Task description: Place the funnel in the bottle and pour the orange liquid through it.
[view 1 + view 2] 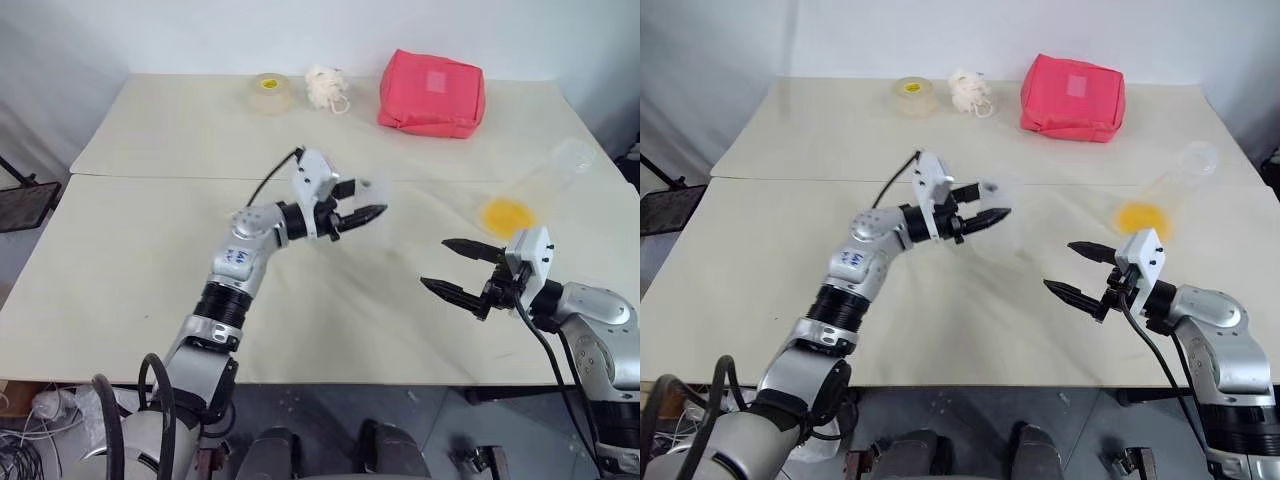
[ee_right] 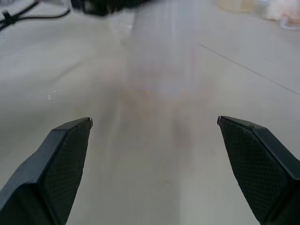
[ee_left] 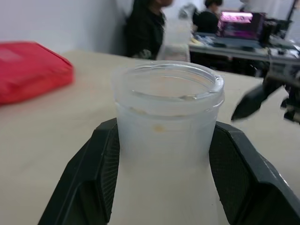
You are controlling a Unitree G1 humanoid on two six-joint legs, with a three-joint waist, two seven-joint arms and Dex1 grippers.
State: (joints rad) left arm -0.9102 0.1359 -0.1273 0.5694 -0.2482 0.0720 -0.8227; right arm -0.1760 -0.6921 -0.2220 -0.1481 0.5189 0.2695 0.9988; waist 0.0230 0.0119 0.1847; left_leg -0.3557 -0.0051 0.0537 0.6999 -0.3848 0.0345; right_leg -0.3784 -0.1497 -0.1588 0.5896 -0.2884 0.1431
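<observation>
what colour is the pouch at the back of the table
Red, a pinkish red. The pouch shows best in the right eye view.

The two head views look forward and down from above both arms and share the whole table [image 1: 150,290]. The left wrist view sits very close behind the left gripper [image 3: 161,154] and looks along its fingers at the bottle [image 3: 166,140] between them. The right wrist view looks low over the table past the right gripper [image 2: 154,122].

Bright even overhead light, soft faint shadows under my arms, my left gripper [image 1: 362,205] motion-blurred, right wrist view's background smeared, no glare.
</observation>
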